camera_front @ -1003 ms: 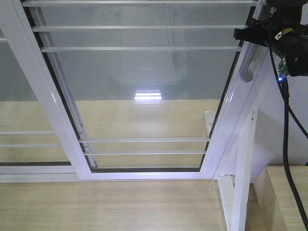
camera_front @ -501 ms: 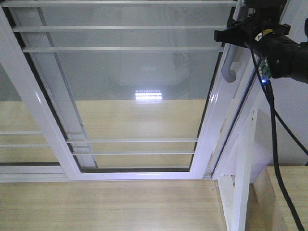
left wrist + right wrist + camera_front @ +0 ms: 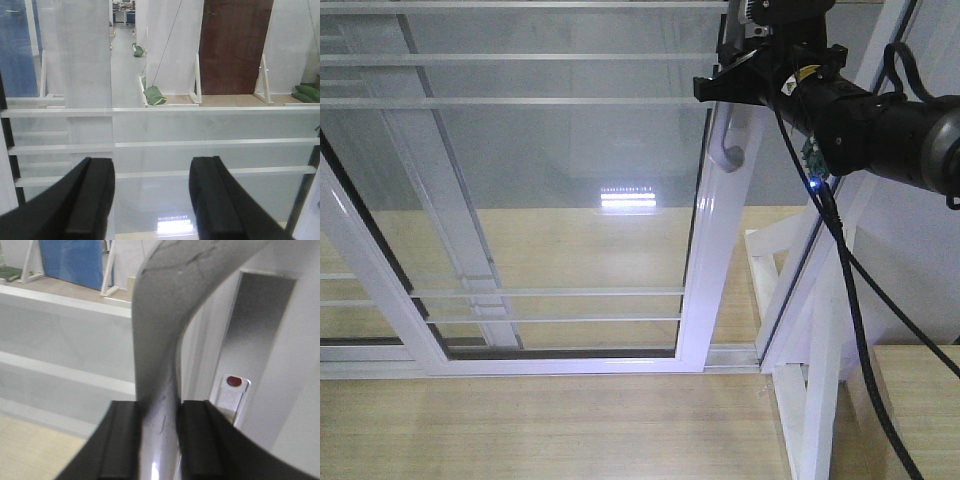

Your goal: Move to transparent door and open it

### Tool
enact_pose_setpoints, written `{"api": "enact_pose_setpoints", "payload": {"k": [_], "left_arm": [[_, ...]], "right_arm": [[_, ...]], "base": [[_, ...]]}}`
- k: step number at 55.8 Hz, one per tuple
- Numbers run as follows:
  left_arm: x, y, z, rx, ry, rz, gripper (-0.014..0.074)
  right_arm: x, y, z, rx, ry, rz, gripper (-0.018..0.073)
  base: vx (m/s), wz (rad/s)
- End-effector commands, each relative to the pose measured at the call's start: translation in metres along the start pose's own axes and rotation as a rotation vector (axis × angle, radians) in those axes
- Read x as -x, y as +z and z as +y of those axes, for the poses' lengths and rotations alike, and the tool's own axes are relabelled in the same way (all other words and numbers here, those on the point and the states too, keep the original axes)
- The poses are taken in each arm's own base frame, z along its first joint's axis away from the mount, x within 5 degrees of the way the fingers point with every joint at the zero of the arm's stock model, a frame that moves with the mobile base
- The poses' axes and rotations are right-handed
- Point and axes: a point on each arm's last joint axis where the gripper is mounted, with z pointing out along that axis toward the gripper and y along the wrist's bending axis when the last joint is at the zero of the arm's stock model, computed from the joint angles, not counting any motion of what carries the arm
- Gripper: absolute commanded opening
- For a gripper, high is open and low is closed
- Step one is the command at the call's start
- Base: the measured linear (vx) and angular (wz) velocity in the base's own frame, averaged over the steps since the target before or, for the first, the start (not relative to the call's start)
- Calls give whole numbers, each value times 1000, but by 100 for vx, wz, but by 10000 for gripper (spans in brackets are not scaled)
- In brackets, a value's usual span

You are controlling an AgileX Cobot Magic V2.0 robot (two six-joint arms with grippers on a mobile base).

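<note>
Transparent door point(image 3: 560, 200) partly open, right gripper point(image 3: 157, 440) clamping its handle point(image 3: 160, 330)

Pale wood floor point(image 3: 550, 420) runs along 6 o'clock, with a striplight glare point(image 3: 628, 198) dead centre. Left wrist view: brown door point(image 3: 235, 47) at 1 o'clock, blue board point(image 3: 17, 50) at 10, green sack point(image 3: 154, 95) between.

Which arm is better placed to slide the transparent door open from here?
Right. The right gripper is shut on the door's grey handle, while the left gripper hangs open and empty, facing the glass of the transparent door.
</note>
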Motion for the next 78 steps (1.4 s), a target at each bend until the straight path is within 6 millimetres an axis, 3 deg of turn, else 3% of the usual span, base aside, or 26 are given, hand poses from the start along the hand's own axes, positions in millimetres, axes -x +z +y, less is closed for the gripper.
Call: {"api": "enact_pose_setpoints", "payload": {"k": [1,10,23,37,43,51,61,68,78], "left_arm": [[20,-3,0,3,-10,-118,470],[20,-3,0,2,-11,-117,471],[14,-2,-1,-3,-9,-49,471],[5,-2,-2,-11,-9,44,471],[4,1,-3,-21,-2,47,471],[-4,17,-19,-101,30,72,471],[-16,51,-53,-221,31,-10,471],[-26,74,-76,-277,-6,-94,471],[-32,120,-104,-312,-47,-72,471]], "right_arm": [[46,-18,14,32,-36,-188,-9],[45,-19,28,72,-64,-179,-9],[56,-33,28,94,-134,-121,-9],[91,-85,20,91,-201,-54,-9],[97,-113,18,86,-198,-109,-9],[81,-152,16,86,-190,-184,-7],[44,-194,14,93,-192,-138,-6],[27,-214,13,95,-192,-127,-6],[15,-230,11,95,-196,-85,-6]], "base": [[0,0],[0,0],[0,0],[0,0],[0,0],[0,0],[0,0],[0,0],[0,0]]}}
